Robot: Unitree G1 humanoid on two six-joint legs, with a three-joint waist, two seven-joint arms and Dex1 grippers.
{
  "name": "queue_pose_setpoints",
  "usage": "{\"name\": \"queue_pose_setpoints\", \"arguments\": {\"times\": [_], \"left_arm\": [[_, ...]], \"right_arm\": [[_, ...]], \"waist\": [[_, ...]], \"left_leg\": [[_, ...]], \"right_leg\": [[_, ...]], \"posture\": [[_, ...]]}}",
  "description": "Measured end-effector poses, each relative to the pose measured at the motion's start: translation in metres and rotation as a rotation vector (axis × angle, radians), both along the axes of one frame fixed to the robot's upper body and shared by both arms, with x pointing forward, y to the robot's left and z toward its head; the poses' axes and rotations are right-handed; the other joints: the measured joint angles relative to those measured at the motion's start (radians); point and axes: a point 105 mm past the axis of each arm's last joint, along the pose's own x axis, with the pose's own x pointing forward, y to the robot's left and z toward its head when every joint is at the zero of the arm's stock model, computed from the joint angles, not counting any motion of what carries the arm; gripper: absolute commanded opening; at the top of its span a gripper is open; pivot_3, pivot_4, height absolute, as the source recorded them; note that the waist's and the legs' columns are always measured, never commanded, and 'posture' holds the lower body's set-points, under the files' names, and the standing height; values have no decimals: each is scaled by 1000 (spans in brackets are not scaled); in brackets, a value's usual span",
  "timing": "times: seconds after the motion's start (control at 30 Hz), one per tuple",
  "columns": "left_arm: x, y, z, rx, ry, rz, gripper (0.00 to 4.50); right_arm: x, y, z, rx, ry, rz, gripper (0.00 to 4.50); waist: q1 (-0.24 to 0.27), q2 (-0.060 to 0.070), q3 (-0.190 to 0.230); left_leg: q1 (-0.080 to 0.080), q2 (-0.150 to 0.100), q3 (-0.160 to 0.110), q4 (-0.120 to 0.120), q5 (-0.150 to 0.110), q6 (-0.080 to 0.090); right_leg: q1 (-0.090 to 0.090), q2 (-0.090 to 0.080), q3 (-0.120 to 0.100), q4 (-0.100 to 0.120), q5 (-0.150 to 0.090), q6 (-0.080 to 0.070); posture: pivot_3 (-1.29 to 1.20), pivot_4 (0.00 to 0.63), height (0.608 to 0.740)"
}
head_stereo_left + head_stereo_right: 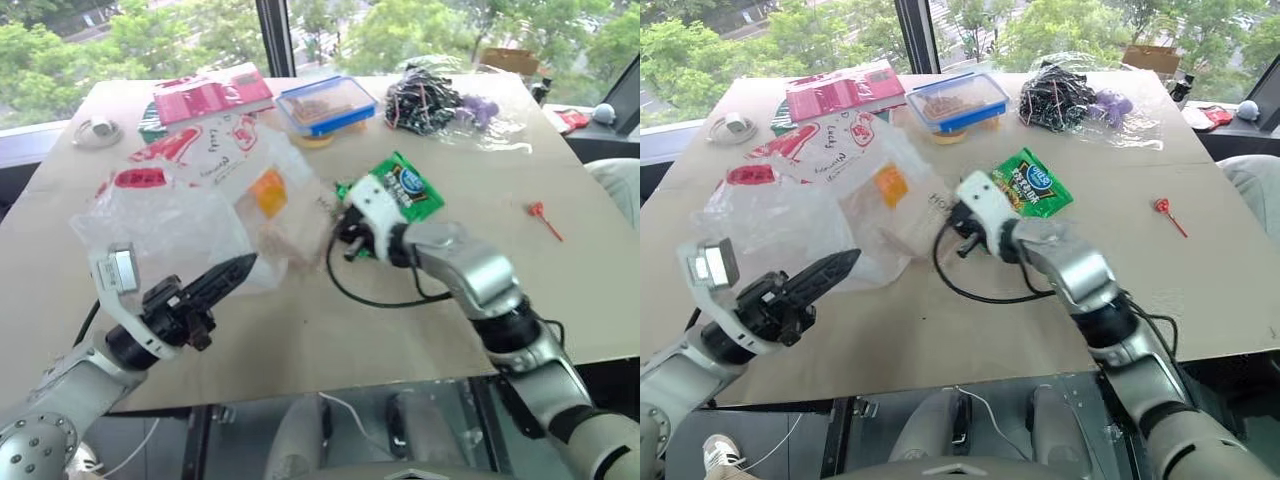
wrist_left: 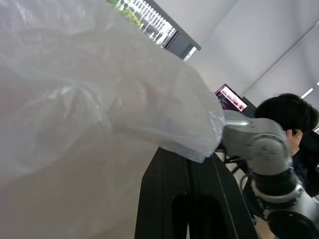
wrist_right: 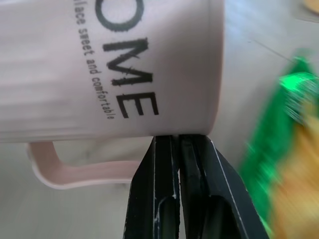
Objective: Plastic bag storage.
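Observation:
The plastic bag (image 1: 175,215), crinkly translucent white film with red print, lies spread on the left half of the table (image 1: 300,340). My left gripper (image 1: 245,265) is shut on the bag's near edge. In the left wrist view the film (image 2: 99,99) drapes over the black fingers (image 2: 184,199). A pale pink mug (image 3: 99,64) with black lettering lies on its side at the bag's right edge. My right gripper (image 1: 338,238) is shut, and its fingertips (image 3: 169,149) are pressed against the mug's wall. An orange thing (image 1: 268,192) shows through the film.
A green snack packet (image 1: 405,190) lies just behind my right wrist. Along the far edge are a pink packet (image 1: 210,97), a blue-rimmed clear box (image 1: 325,103) and wrapped dark cables (image 1: 425,100). A small red item (image 1: 545,220) lies at the right. A person (image 2: 291,119) sits nearby.

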Motion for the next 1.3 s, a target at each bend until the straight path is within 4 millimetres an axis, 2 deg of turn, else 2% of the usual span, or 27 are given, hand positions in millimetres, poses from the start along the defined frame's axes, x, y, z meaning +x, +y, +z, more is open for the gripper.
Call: {"name": "queue_pose_setpoints", "arguments": {"times": [0.17,0.4,0.53,0.7,0.9,0.97,1.17,1.27,1.3], "left_arm": [[-9,-6,-2,10,16,-8,0],[-11,-13,-5,40,7,8,0],[-12,-16,-11,52,22,16,0],[-15,-13,-20,53,49,46,0],[-17,-7,-29,66,73,85,0],[-16,-6,-29,66,72,89,0],[-10,-15,-23,44,37,67,0],[-9,-17,-24,31,39,72,0],[-9,-18,-24,25,41,75,0]], "right_arm": [[2,28,-2,-26,-12,74,85],[-14,71,10,-46,-54,220,85],[-9,91,8,-61,-40,230,85],[14,86,18,-5,-12,172,85],[23,83,38,85,-23,158,85],[24,83,35,83,-20,155,85],[34,80,11,76,-3,127,85],[45,75,5,92,-34,69,1000],[50,72,4,95,-67,39,1502]], "waist": [[-3,0,0],[-13,0,0],[-15,0,0],[-14,0,0],[-16,1,0],[-17,1,0],[-16,0,0],[-18,1,0],[-18,1,0]], "left_leg": [[0,0,-1,0,0,0],[0,0,-1,0,0,0],[1,0,-1,0,0,0],[0,0,-1,-1,0,0],[0,0,-1,-3,0,0],[0,0,0,-3,0,0],[0,0,0,-3,0,-1],[0,0,0,-3,0,-1],[0,0,0,-3,0,-1]], "right_leg": [[0,0,-1,0,0,0],[0,1,-1,1,0,0],[0,1,-1,1,0,-1],[-1,-1,-1,0,0,-1],[-2,0,-1,0,0,-1],[-2,0,-1,0,0,-1],[-2,-1,0,0,0,-1],[-2,0,0,0,0,-1],[-2,0,0,0,0,-1]], "posture": [[0,150,740],[0,150,740],[0,150,740],[0,150,740],[0,150,740],[0,150,740],[0,150,740],[0,150,740],[0,150,740]]}}
